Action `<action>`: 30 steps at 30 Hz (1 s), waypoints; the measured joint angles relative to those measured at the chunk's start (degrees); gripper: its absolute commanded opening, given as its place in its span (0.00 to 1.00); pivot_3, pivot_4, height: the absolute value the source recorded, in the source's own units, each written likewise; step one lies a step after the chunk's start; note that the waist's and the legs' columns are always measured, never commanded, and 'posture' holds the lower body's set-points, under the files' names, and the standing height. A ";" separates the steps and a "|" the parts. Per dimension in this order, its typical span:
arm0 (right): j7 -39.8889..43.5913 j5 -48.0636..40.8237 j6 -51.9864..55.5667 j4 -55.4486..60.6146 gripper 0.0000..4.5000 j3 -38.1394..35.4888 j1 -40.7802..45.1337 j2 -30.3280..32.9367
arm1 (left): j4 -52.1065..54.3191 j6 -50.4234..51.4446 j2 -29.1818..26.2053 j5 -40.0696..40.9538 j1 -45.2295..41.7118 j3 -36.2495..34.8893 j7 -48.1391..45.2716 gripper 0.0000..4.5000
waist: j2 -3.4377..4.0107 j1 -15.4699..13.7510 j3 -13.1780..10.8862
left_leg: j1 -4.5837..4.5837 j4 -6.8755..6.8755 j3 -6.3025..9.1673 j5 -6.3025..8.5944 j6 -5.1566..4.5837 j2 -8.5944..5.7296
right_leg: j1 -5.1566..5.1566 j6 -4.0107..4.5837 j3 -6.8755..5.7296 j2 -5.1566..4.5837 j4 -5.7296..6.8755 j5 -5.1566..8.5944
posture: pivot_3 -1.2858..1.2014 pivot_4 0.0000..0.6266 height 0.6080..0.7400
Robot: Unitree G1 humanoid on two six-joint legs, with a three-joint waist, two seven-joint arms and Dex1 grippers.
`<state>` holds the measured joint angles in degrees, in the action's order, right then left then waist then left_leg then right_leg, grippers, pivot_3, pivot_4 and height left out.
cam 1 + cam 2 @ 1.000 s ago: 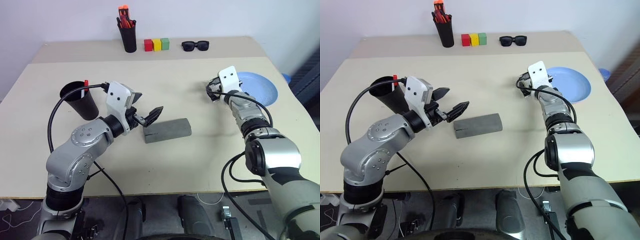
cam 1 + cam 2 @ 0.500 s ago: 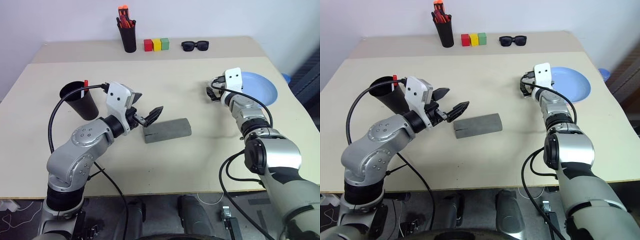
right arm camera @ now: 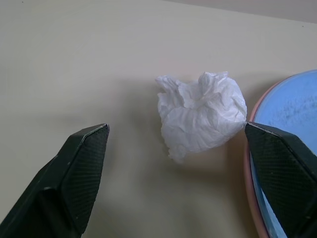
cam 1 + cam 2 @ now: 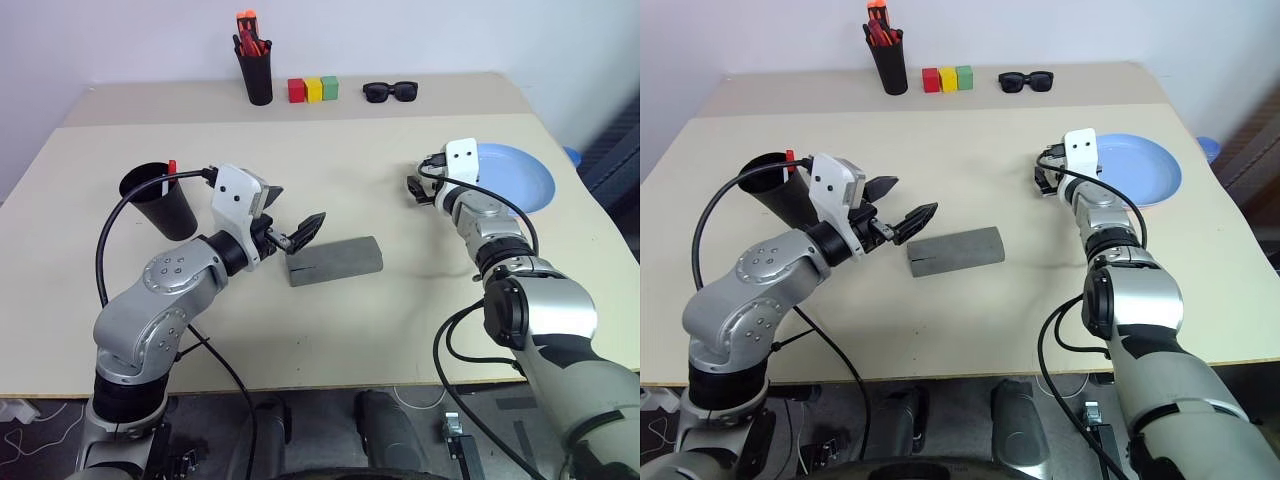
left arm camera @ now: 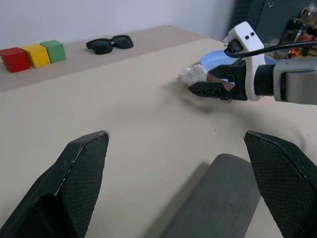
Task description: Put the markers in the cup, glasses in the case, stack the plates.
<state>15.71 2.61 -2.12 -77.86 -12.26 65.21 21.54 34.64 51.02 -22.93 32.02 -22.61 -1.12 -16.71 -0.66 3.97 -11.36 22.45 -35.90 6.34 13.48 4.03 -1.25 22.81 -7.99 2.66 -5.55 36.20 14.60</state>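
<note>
Hovering above the beige surface (image 4: 350,330), the left tool (image 4: 290,220) has its two black fingers spread wide and nothing between them; it hangs just over the near-left end of the grey case (image 4: 335,260), which lies closed near the middle. The black cup (image 4: 160,200) stands upright to the left of that arm, with a red-capped, white-bodied marker (image 4: 165,186) leaning inside it at the rim.

The right tool (image 3: 178,163) is out on the right side, fingers also wide apart and holding nothing. A crumpled white tissue (image 3: 200,114) lies on the surface ahead of them, just beside the edge of the plates. There the light blue plate (image 4: 520,175) sits on top of the salmon pink plate (image 3: 247,168), whose rim peeps out beneath it.

Along the far edge stand a taller black pen holder (image 4: 257,75) with orange-red pens, then red, yellow and green blocks (image 4: 313,90) in a row, and black sunglasses (image 4: 390,92) to their right.
</note>
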 measured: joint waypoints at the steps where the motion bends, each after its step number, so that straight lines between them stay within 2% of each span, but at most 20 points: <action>1: -0.20 0.04 0.00 0.00 0.70 0.01 0.00 -0.03 | 0.01 0.00 0.00 0.00 0.01 0.00 0.08 1.00 | 0.00 0.00 0.00 | 0.00 0.00 0.00 0.00 0.00 0.00 | 0.00 0.00 0.00 0.00 0.00 0.00 | 0.52 0.24 1.00; 7: -1.85 0.47 -0.01 0.00 0.01 0.06 0.00 -0.19 | 0.47 0.04 0.00 0.02 0.51 -0.12 0.90 1.00 | 0.00 -0.02 0.00 | 0.00 0.00 0.00 0.00 0.00 0.00 | 0.00 0.00 0.00 0.00 0.00 0.00 | 0.52 0.24 1.00; 16: -3.81 1.36 -0.19 0.00 0.01 0.70 0.00 -0.72 | 2.01 0.96 -0.01 0.82 1.89 -0.54 2.17 1.00 | 0.00 -0.01 0.00 | 0.00 0.00 0.00 0.00 0.00 0.00 | 0.00 0.00 0.00 0.00 -0.01 0.00 | 0.52 0.24 1.00; 22: -1.13 1.83 -3.01 0.00 0.01 1.63 0.01 -0.61 | 2.21 0.95 0.02 1.03 2.27 -0.51 2.57 1.00 | 0.00 -0.01 0.00 | 0.00 0.00 0.00 0.00 0.00 0.00 | 0.00 0.00 0.00 0.00 -0.01 0.00 | 0.52 0.24 1.00; 25: -0.11 1.81 -4.58 0.00 0.19 1.81 0.12 -0.37 | 2.20 0.95 0.12 1.04 2.25 -0.49 2.62 1.00 | 0.00 -0.01 0.00 | 0.00 0.01 0.00 0.00 0.00 0.00 | 0.00 0.00 0.00 0.00 -0.01 0.00 | 0.52 0.24 1.00; 30: -1.40 3.00 -6.66 0.00 0.74 3.11 0.84 -0.11 | 1.81 0.89 0.14 1.03 1.72 -0.47 2.45 1.00 | 0.00 0.01 0.00 | 0.00 0.01 0.00 0.00 0.00 0.00 | 0.00 0.00 0.00 0.00 -0.01 0.00 | 0.52 0.24 1.00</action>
<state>14.30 5.62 -8.78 -77.86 -9.15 66.05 21.43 36.45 51.92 -22.78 33.05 -20.89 -1.58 -14.25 -0.66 3.98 -11.36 22.45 -35.89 6.35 13.48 4.03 -1.25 22.81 -7.99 2.66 -5.55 36.18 14.60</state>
